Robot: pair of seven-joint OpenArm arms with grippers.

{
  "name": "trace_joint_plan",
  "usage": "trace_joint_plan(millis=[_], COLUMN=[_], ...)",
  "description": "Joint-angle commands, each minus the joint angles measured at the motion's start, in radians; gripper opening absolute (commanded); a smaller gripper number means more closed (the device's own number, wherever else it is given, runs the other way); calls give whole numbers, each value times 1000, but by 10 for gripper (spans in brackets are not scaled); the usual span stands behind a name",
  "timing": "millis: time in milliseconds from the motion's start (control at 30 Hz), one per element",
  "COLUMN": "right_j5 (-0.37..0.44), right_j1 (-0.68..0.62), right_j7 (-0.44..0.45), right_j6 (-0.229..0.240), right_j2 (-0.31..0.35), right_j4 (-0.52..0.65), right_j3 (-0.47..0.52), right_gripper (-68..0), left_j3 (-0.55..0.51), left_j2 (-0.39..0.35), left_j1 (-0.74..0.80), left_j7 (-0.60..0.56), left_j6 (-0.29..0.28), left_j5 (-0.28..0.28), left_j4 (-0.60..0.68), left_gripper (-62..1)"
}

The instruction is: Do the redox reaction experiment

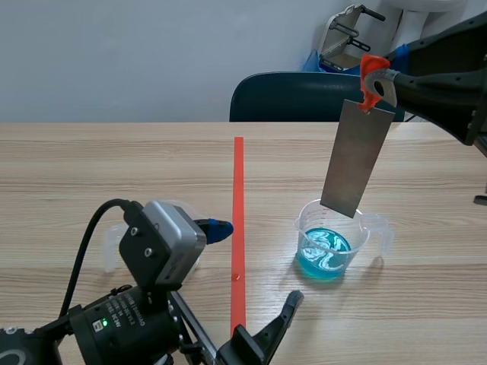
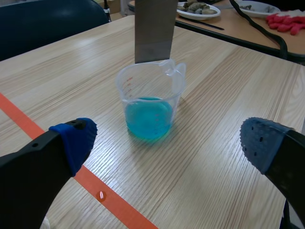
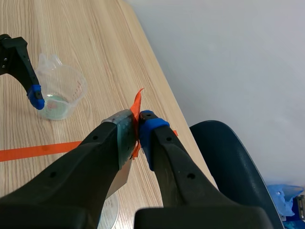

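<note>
Plate position: the metal plate (image 1: 356,158) hung tilted from the right gripper (image 3: 138,131), which was clamped on its orange tab (image 1: 371,70). Its lower edge was level with the rim of the beaker (image 1: 364,236), above the blue solution (image 1: 323,255), presumably staged for immersion. The left gripper (image 2: 167,139) stood spread wide, facing the beaker and holding nothing.
</note>
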Motion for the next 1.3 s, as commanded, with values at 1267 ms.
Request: trace_joint_plan(millis=[1267], right_j5=[12], right_j1=[10], right_j7=[15], right_j6=[-7], right_j2=[16], right_j4=[5], right_j3=[5], right_gripper=[-667], left_j3=[-3], left_j2=[8], left_j1=[8], left_j7=[-14], left_j6=[34], left_j5=[5], left_j4=[10], left_gripper=[14])
